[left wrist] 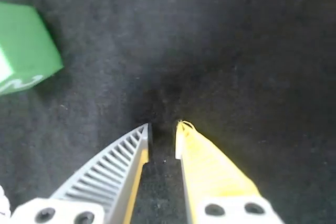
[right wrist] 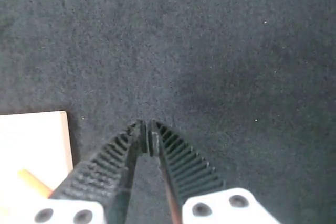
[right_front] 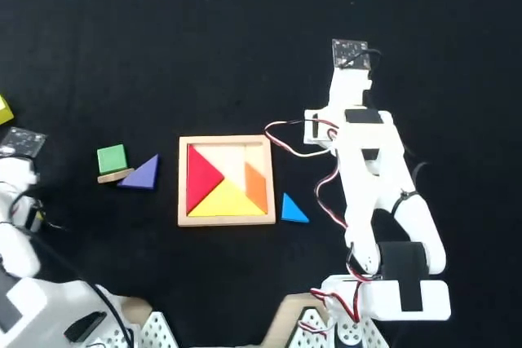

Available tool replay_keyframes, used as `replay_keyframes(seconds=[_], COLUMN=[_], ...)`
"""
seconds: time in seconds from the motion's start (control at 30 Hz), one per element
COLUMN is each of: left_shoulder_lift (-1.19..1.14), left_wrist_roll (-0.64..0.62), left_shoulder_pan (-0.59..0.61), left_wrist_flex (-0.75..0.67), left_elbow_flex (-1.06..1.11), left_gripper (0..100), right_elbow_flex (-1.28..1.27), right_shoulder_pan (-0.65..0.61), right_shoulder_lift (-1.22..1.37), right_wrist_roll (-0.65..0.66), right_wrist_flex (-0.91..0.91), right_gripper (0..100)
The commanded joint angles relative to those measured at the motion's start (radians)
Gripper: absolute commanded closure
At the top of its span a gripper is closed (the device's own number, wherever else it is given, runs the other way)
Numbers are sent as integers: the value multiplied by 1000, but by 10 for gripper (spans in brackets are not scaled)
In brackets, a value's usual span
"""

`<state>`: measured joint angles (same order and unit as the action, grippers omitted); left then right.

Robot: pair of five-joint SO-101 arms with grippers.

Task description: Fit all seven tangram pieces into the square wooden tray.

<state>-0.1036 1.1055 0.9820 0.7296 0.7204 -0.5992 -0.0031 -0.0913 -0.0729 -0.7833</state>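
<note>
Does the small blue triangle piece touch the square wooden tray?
Apart. The high view shows a thin strip of black cloth between the blue triangle and the nearest rim of the wooden tray.

Table cover: plain black.
Tray: pale wood.
Pieces in the tray: red triangle, yellow triangle, orange piece.
Pieces on the cover: blue triangle, purple triangle, green square, tan piece.
Left gripper: one finger grey and ribbed, the other yellow.
Right gripper: black, ribbed.
Right arm: white with black patches.
Wires: red and white.
</note>
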Motion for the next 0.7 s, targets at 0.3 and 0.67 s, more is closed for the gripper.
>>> replay_keyframes(seconds=[0.3,0.67], left_shoulder_lift=[-229,-15], left_wrist_roll=[77,269], left_shoulder_pan=[85,64], left_wrist_flex=[272,531], left_elbow_flex=[-297,-242], left_gripper=[902,903], right_elbow_flex=[7,38], right_shoulder_pan=[11,75], right_shoulder_lift=[-4,-4], right_wrist_roll=[8,61], right_wrist_flex=[18,18], right_gripper=[987,987])
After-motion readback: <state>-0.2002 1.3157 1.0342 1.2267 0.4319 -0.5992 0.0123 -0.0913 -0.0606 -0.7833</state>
